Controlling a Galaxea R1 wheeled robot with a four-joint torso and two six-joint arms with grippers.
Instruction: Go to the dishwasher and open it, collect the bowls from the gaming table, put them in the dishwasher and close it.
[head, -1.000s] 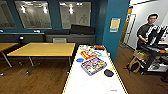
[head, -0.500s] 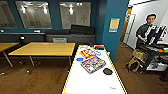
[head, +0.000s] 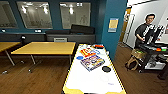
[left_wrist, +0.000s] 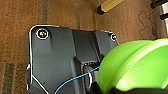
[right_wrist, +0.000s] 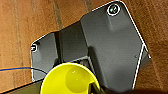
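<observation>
The gaming table (head: 92, 80), long and white-topped with a yellow edge, stretches away right in front of me in the head view, with colourful game boxes (head: 92, 62) at its far half. A lime-green bowl (left_wrist: 135, 66) hangs over the brown floor in the left wrist view, my left gripper (left_wrist: 105, 88) shut on its rim. A second bowl (right_wrist: 68, 80), seen from above its hollow, sits in my right gripper (right_wrist: 93, 88), a dark finger over its rim. The dishwasher is out of view.
A dark flat round object (head: 106, 69) lies on the gaming table. Yellow wooden tables (head: 47, 48) stand to the left. A teal pillar (head: 112, 25) rises behind. At the right a person (head: 146, 30) stands at a cart (head: 152, 50) with a bag (head: 133, 62) beside it.
The head view has drawn back from the gaming table; the things on it look smaller and higher up.
</observation>
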